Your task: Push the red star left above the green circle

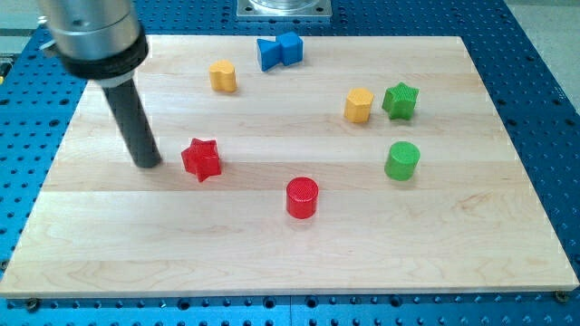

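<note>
While my tip (148,164) sits just left of the red star block (201,159), holding nothing, no fingers on this rod; green cylinder block (401,160) far right; wooden board (272,254) beneath

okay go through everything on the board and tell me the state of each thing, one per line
My tip: on the board, just left of the red star.
Red star block: untouched.
Green cylinder block: upright, alone.
Red cylinder block: upright.
Green star block: beside a yellow block.
Blue block: top edge.
</note>
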Robot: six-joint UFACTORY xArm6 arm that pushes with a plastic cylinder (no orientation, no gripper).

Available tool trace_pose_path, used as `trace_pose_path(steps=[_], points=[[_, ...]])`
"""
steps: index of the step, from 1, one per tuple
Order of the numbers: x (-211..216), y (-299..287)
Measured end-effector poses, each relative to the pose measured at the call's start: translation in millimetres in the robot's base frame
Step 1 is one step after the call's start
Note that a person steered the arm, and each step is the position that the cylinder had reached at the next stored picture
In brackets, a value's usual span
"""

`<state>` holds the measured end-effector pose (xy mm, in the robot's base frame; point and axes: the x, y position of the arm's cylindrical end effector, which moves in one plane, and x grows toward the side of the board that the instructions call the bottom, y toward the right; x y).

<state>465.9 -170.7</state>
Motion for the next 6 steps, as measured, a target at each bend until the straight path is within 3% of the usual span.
trace_pose_path(steps=[2,3,5,6], points=[[-24.8,166.9],[3.8,122.9],[-22.0,218.0],[14.2,208.4]])
